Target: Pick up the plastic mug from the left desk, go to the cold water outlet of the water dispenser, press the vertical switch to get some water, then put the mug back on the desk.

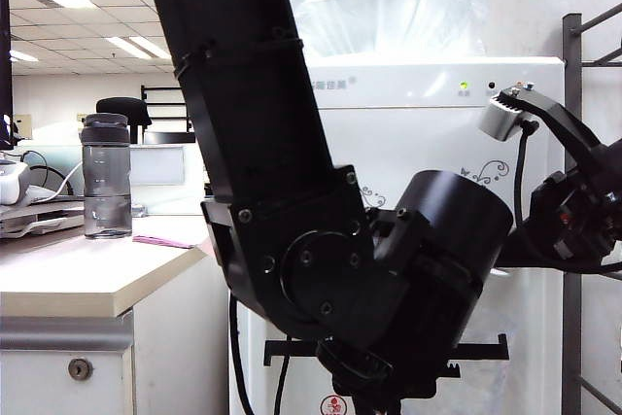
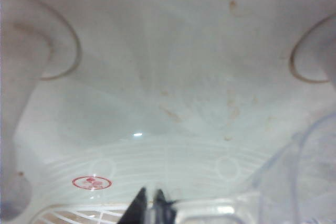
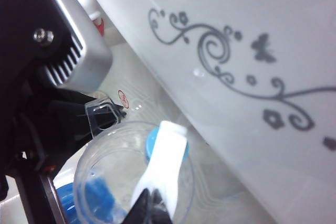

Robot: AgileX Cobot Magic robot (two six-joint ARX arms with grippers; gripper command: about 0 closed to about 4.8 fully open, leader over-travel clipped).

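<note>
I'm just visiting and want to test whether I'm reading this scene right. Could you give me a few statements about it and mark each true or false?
1. The plastic mug is at the cold water outlet. True; the left gripper has its jaws shut on it there.
2. The grey bottle lies on its side on the left desk. False: it stands upright.
3. The water dispenser has grey swirl ornaments on its front. True.
4. The right gripper is far from the vertical switch. False: its jaws sit at the switch's end.
</note>
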